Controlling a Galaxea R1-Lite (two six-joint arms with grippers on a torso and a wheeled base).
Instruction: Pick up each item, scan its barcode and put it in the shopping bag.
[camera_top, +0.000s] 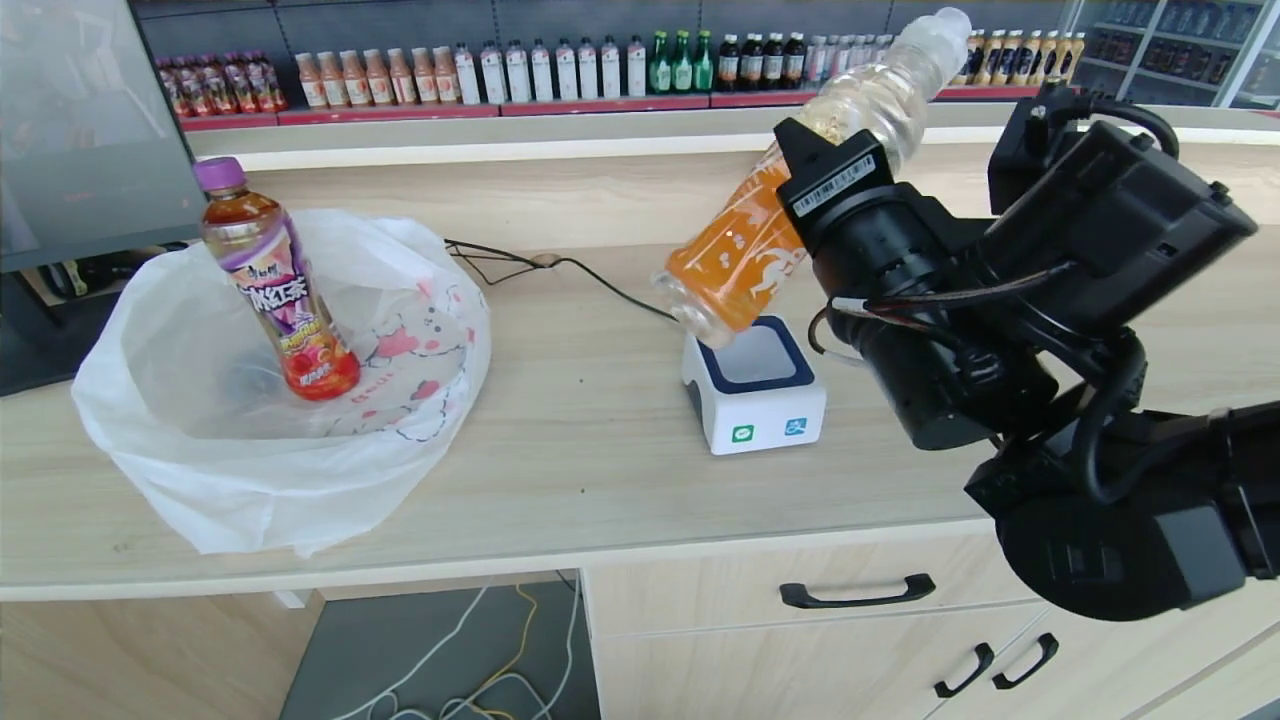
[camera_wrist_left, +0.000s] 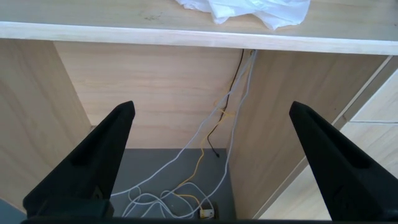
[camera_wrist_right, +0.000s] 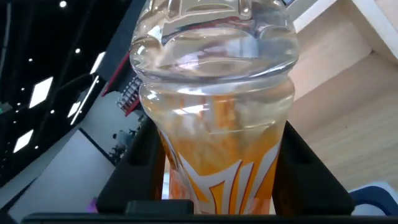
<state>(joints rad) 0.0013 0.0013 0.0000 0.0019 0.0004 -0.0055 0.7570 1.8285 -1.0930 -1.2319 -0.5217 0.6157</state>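
1. Our right end effector (camera_wrist_right: 224, 180) clamps the orange bottle (camera_top: 740, 250) mid-body, base tilted down just above the scanner (camera_top: 755, 385).
2. We judge it stiff, slick and liquid-heavy, so grip the labelled waist.
3. Our left end effector (camera_wrist_left: 211, 162) hangs wide open below the worktop (camera_top: 580, 440).

A white barcode sticker (camera_top: 833, 185) is sitting on the black housing of the right gripper (camera_top: 825, 130), its digits running too small to read. The orange-labelled bottle (camera_top: 740, 250) is showing white swirl graphics and no legible lettering. The scanner (camera_top: 755, 390) is facing us with two small square icons, one green (camera_top: 742, 434), one blue (camera_top: 795, 427). In the shopping bag (camera_top: 180, 470), the purple-capped bottle (camera_top: 278, 290) is displaying large characters across its purple label. The shelf bottles (camera_top: 560, 70) behind are wearing labels too tiny to make out.
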